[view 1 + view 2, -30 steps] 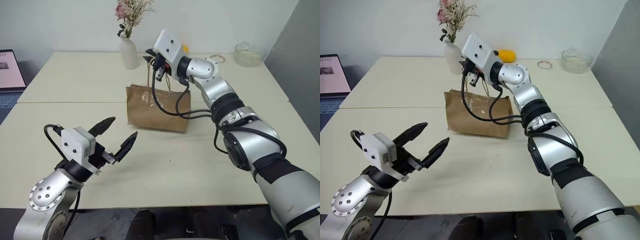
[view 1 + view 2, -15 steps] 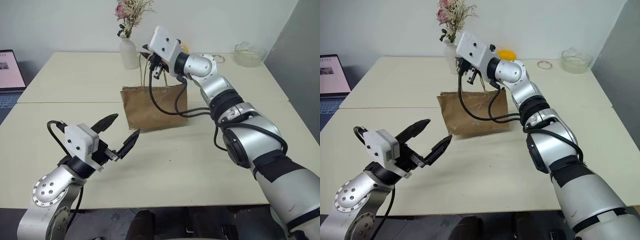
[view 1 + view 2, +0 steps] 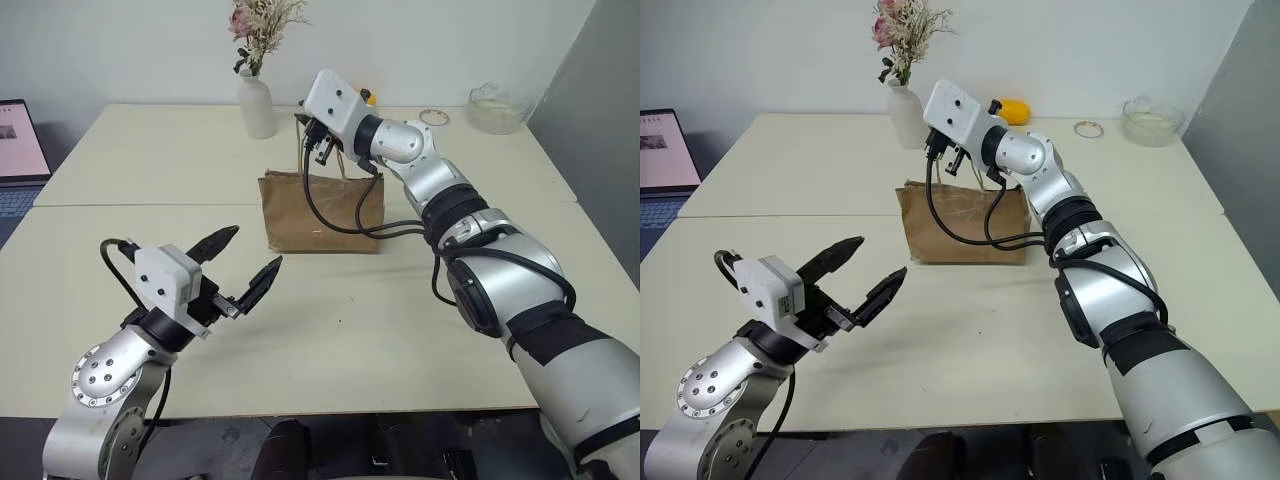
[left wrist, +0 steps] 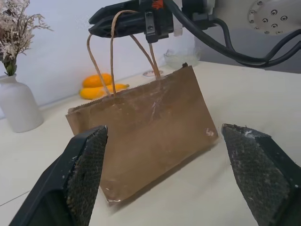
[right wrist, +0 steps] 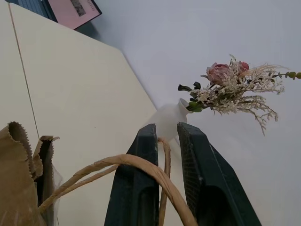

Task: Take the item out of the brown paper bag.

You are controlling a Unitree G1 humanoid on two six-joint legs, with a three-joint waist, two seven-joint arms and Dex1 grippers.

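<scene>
The brown paper bag [image 3: 322,212] stands upright on the table's middle, its two twisted loop handles [image 4: 113,52] pulled up. My right gripper [image 3: 306,122] hovers just above the bag, level, and is shut on the handles; in the right wrist view a handle loop [image 5: 165,155] passes between its black fingers [image 5: 136,183]. My left gripper [image 3: 245,262] hangs open near the table's front left, well short of the bag, with nothing between its fingertips [image 4: 87,165]. The item is behind the bag.
A white vase [image 3: 258,105] with dried flowers stands just behind the bag. Yellow and orange fruit [image 3: 1012,110] lies at the back, a glass bowl [image 3: 497,108] at the back right, a laptop [image 3: 20,140] at the far left.
Held by its handles, the bag swung left and tilted, then came back to the right and now stands square. The left gripper stayed open and in place.
</scene>
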